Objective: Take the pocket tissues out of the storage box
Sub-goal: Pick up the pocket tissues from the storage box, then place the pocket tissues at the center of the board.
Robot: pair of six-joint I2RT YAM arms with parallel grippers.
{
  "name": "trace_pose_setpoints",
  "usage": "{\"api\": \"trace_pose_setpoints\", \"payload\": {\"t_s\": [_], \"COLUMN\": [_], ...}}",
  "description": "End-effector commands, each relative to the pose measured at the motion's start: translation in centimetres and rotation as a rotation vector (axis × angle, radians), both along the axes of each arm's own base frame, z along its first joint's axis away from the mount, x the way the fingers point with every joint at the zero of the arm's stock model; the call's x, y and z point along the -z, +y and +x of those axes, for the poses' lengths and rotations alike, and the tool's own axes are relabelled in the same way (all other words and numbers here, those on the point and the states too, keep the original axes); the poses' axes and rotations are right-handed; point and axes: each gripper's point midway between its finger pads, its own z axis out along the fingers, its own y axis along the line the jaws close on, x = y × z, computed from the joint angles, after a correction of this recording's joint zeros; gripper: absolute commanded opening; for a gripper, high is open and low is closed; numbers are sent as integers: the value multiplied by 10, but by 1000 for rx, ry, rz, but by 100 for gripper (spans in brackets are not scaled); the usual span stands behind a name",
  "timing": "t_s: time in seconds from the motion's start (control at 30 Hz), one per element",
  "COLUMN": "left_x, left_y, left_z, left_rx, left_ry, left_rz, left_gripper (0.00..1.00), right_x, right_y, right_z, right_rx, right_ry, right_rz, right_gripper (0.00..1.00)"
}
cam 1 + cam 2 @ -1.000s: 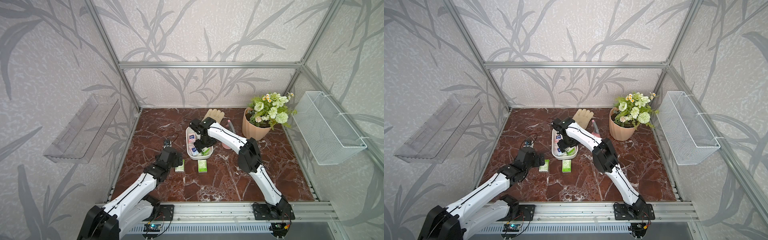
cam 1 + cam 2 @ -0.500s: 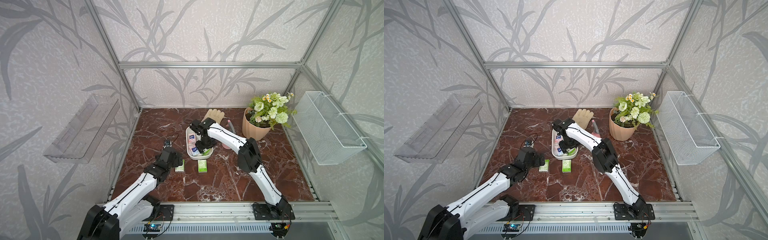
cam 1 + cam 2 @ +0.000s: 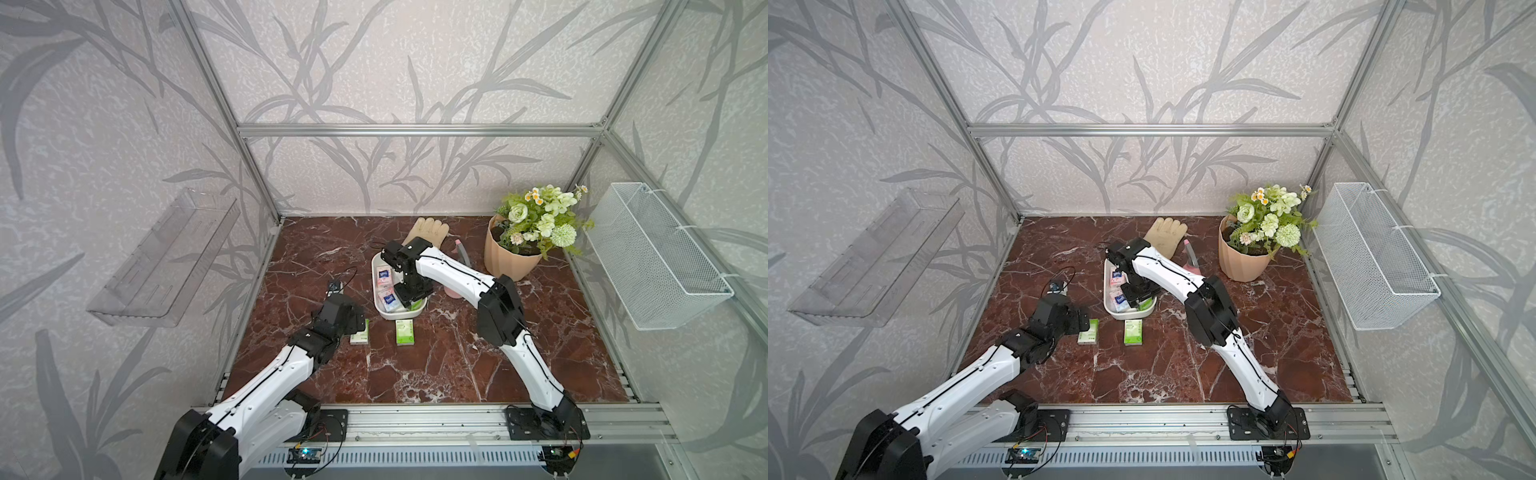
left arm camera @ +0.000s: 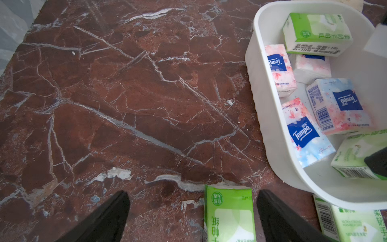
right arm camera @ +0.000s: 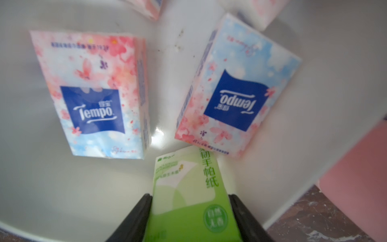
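Two green-and-white pocket tissue packs [image 3: 404, 332] lie on the red-brown marble tabletop [image 4: 125, 104] just beside the white shallow plastic storage box [image 3: 395, 314]; in both top views the left arm [image 3: 291, 365] hides part of one. Inside the box, the right gripper [image 5: 189, 197] clamps a third green pack [image 5: 184, 211], partly out of frame. The left gripper [image 4: 192, 192] gapes wide, gripping nothing.

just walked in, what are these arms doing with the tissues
They are emptying pocket tissues from the white storage box. The right gripper is inside it, fingers against both sides of a green pack. The left gripper hangs open over a second green pack on the table; a third green pack lies nearby. Four pink-and-blue packs and a fourth green pack are in the box.
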Motion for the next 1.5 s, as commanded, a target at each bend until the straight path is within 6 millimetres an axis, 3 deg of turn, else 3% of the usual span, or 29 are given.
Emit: {"api": "trace_pose_setpoints", "payload": {"t_s": [0.0,0.33,0.53,0.77,1.0,1.47], "left_x": [-9,-8,-10,-10,-7,-2], "left_y": [2,0,1,1,-1,0], "left_z": [4,5,6,7,9,7], "left_rx": [-12,-7,-5,-8,-4,-7], "left_ry": [-18,-18,-26,-33,-20,-4], "left_rz": [2,-9,3,-4,-3,-2], "left_gripper": [100,100,100,100,100,100], "right_x": [-47,-104,-113,-90,-46,10], "right_y": [-2,-25,-55,-80,-95,-88], "right_z": [7,3,-20,-49,-54,-56], "right_rx": [41,184,314,415,581,641], "right_ry": [-108,-309,-405,-480,-506,-454], "right_rz": [61,198,290,307,283,264], "right_gripper": [57,55,54,54,54,56]}}
